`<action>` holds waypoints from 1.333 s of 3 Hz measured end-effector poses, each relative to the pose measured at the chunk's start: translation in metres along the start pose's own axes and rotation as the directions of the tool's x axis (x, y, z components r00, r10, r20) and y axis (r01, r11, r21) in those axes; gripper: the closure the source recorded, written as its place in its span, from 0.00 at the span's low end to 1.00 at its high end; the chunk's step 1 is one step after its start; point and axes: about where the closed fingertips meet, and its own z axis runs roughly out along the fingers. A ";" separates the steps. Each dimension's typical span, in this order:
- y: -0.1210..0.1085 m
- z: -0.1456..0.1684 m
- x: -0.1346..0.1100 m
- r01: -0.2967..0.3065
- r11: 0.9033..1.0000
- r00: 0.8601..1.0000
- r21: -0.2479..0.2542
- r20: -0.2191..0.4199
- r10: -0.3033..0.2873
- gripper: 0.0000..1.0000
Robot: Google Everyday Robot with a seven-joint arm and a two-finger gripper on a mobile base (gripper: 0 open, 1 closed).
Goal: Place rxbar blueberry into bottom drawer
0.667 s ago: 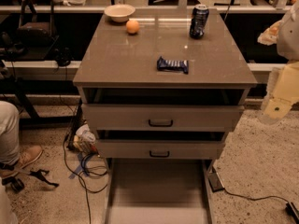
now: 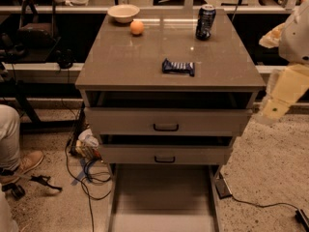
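The rxbar blueberry point(image 2: 178, 67) is a small dark blue wrapped bar lying flat on the cabinet top point(image 2: 125, 62), right of centre and near the front edge. The bottom drawer point(image 2: 164, 197) is pulled out at floor level and shows a plain grey-beige floor with low side walls. The pale fingers of my gripper point(image 2: 285, 88) show at the right edge, beside the cabinet's right side and apart from it. The gripper itself is open.
On the cabinet top stand a dark blue soda can point(image 2: 205, 22) at the back right, an orange point(image 2: 137, 27) and a white bowl point(image 2: 123, 12) at the back left. The two upper drawers point(image 2: 165, 124) stand slightly open. Cables point(image 2: 87, 173) and a person's foot point(image 2: 26, 164) are at the left.
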 end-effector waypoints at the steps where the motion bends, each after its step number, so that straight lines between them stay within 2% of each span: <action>1: -0.039 0.032 -0.035 -0.018 1.000 0.984 -0.015 0.177 0.021 0.00; 2: -0.085 0.061 -0.074 -0.064 0.997 0.943 -0.033 0.326 0.071 0.00; 3: -0.122 0.107 -0.111 -0.107 0.992 0.910 -0.072 0.395 0.127 0.00; 4: -0.122 0.107 -0.111 -0.107 0.992 0.910 -0.072 0.395 0.127 0.00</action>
